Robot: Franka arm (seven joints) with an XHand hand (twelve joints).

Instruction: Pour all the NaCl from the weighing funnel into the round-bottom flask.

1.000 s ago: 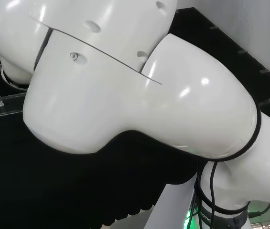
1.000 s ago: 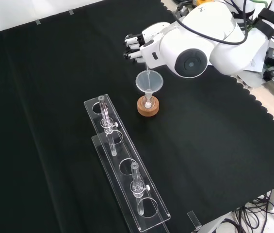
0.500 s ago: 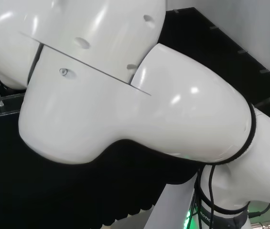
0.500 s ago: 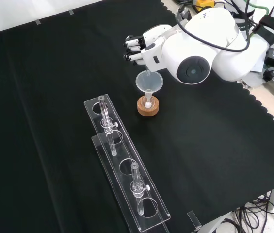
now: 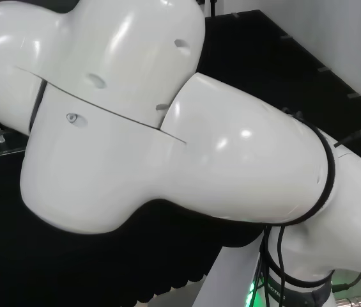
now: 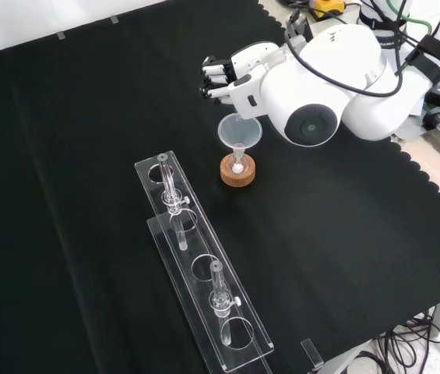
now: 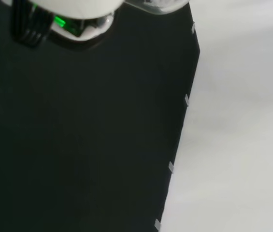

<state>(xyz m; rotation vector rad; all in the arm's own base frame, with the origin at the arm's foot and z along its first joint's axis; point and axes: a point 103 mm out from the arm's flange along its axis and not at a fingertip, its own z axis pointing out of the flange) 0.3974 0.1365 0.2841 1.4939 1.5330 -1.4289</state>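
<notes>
Clear plastic funnel [image 6: 239, 132] sits upright in the flask [image 6: 238, 165], on a round cork ring [image 6: 238, 173] on the black cloth surface [image 6: 87, 117]. Just above, the robot hand [image 6: 223, 76] curls its fingers; I cannot tell whether they grip anything. One clear rack lies nearby.

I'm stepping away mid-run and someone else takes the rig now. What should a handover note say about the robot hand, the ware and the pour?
Robot hand: fingers curled, raised above the funnel; what it holds is not plain from the front view.
Funnel: sits upright in the neck of the flask, on the cork ring, beside the far end of the clear rack.
Done: something white shows at the flask's neck.
Left: whether all the NaCl has gone in cannot be told; check the weighing funnel, then set it down.
</notes>
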